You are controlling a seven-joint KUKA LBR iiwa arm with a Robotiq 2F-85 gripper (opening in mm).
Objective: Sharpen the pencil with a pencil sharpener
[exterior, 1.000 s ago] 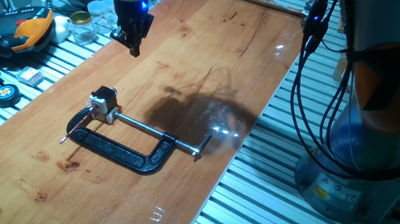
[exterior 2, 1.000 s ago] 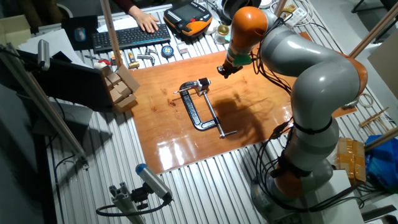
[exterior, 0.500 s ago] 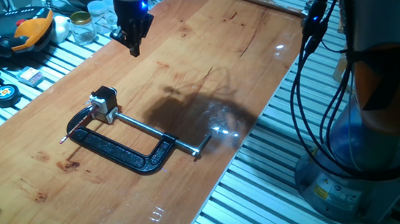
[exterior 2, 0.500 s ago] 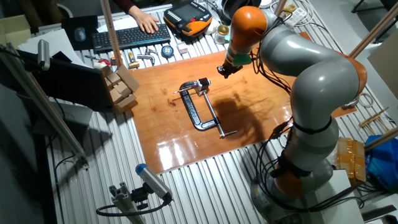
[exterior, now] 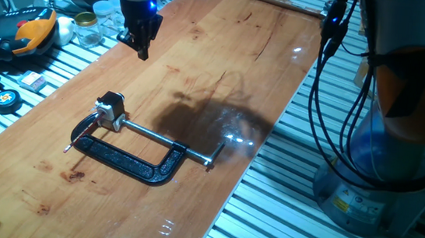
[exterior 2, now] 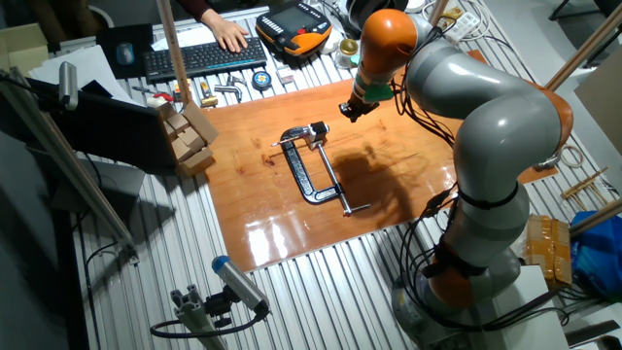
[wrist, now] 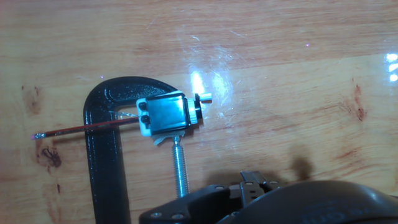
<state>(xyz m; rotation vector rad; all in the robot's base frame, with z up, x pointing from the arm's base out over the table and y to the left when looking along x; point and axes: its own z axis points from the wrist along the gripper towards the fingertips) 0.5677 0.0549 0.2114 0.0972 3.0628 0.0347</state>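
Pencil (wrist: 87, 128) lies inserted in the pencil sharpener (wrist: 168, 115), clamped by the C-clamp (wrist: 107, 155), at 9 o'clock of it. My gripper (exterior: 143, 43) hovers apart, grasping nothing; finger spread: shut. Turning remains.

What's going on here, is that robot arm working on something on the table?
Nothing is being handled right now. The arm's pincer hangs above the wooden table, holding nothing. Below it lies a black C-clamp that grips a small pencil sharpener. A thin pencil is already poked into the sharpener, its tip sticking out past the clamp's frame. The pincer is shut.
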